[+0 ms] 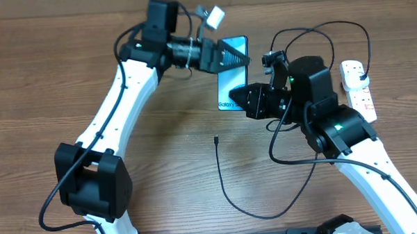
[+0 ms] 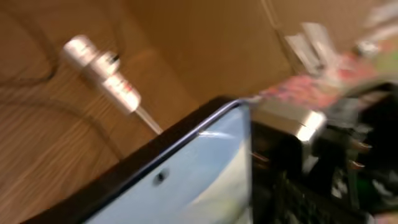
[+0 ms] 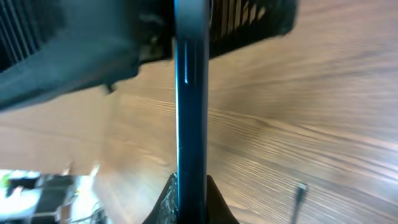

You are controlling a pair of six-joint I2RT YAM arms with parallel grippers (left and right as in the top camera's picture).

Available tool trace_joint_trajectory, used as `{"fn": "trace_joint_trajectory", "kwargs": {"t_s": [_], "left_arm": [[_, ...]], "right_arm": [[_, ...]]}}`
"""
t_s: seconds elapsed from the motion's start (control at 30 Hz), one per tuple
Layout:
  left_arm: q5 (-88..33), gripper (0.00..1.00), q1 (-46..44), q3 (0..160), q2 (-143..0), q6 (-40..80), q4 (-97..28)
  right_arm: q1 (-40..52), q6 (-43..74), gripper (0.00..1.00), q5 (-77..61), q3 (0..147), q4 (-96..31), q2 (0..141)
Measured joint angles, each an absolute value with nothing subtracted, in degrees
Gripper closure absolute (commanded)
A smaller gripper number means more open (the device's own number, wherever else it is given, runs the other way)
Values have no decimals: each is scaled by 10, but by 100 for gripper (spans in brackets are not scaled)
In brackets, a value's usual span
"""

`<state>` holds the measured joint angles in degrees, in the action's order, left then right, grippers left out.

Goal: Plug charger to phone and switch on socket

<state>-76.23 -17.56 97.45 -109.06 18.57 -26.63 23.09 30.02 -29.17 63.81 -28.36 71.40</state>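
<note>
**Two pincers at one phone**

Both arms meet at the phone, which is held up toward the far edge of the table, about midway between the left and right edges. Its blue-teal screen faces up and the end with the white lettering points toward the near edge.

1. Left pincer: reaches in from the left edge side and is closing on the far half of the phone. The left wrist view is blurred; it shows the screen and its dark rim close up, with one metal-tipped finger just beside the glass.
2. Right pincer: reaches in from the near right corner and is pinching the phone at the lettered end. In the right wrist view the phone is edge-on, with one finger pressed to each face.
3. Charger: its plug tip lies on the wood near the table centre, apart from the phone and from both pincers. From the tip the cable runs toward the near edge, then curves right and passes under the right arm.
4. Socket: lies near the right edge, toward the far right corner, well apart from the phone. A white block sits on its far end.

The phone is held clear of the table.
</note>
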Motion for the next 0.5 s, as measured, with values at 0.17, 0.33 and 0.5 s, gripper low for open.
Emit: {"fn": "trace_joint_trajectory", "kwargs": {"t_s": [0.17, 0.33, 0.5], "left_arm": [[-848, 31, -175, 974, -1091, 222, -198], [-881, 33, -176, 975, -1091, 242, -183], [-888, 38, -176, 973, -1091, 320, -44]], "right_arm": [[220, 303, 96, -327, 640, -243, 712], [195, 318, 96, -336, 640, -193, 712], [179, 325, 96, -347, 644, -175, 712]]}}
